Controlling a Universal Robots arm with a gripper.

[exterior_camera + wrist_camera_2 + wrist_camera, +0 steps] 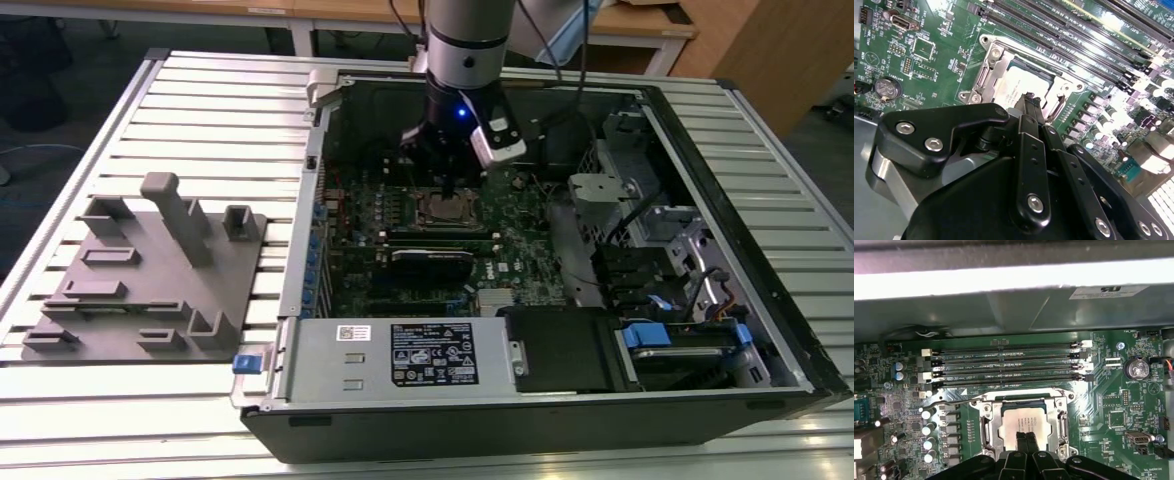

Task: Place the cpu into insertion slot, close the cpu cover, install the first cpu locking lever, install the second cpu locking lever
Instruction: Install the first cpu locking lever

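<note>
Closest, over the black linkage of the gripper [1030, 98] in the second wrist view: fingers [1025, 112] clenched tight together, grasping nothing visible, tips down at the near edge of the cpu [1016, 82]. Cannot tell whether touching its metal top or just above it. Same pinch in the first wrist view, gripper [1026, 436] over the dull silver cpu [1015, 421], seated flat in the insertion slot [1024, 403] with the cpu cover [990, 426] lying closed around it as a silvery frame. Between that frame and the long memory slots [1004, 362], a thin wire lever [949, 401], latched or loose not to be judged. Beyond the slots, the grey case wall [1004, 310]; off to one side, a coin battery [1135, 368]. Catches that battery [886, 88] again in the second wrist view, on bare green board well apart from the fingers. Farther out, from the exterior view: arm [467, 40] standing almost vertical inside the open computer case [747, 330], gripper [447, 188] just above the cpu [449, 208] near the middle of the motherboard [521, 235]. Open room on the board around the socket; drive bays and cables [641, 250] crowding the exterior view's right, power supply [400, 355] along the near edge. Case resting on a slatted metal surface [214, 110], with a grey fixture tray [147, 270] well apart at the exterior view's left.
</note>
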